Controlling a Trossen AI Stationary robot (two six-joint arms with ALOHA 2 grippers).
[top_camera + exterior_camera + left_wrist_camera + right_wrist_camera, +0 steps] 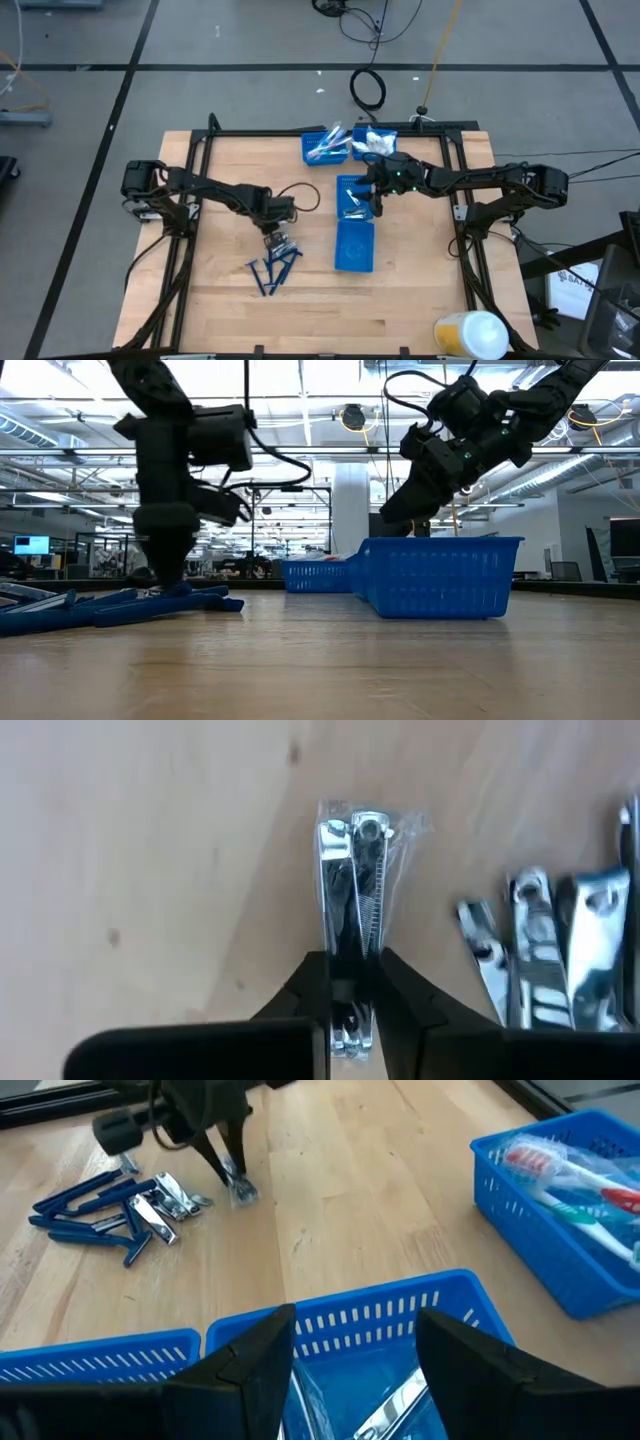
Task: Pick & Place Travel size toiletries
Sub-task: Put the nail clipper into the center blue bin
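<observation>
My left gripper (354, 1010) is shut on a silvery nail clipper in a clear wrapper (352, 870), just behind a pile of more silvery clippers (545, 945) and dark blue razors (272, 270) lying flat on the wooden table. In the high view my left gripper (278, 234) stands at the pile's far edge. My right gripper (355, 1370) is open and hovers above a blue bin (352, 200) that holds silvery wrapped items (392, 1408); it touches nothing. My left gripper pinches the wrapped nail clipper between its two fingers (318, 992) at one end (350, 948), coming from above and pointing down. The clipper runs out past the fingertips (240, 1188), nearly flat along the table; whether its free end rests there, I cannot tell.
Two blue bins stand at the far edge, one with toothbrushes (326, 146) and one with white packets (375, 142). Another blue bin (355, 246) sits nearer than the one under my right gripper. Bare wood lies between the pile and the bins (330, 1210).
</observation>
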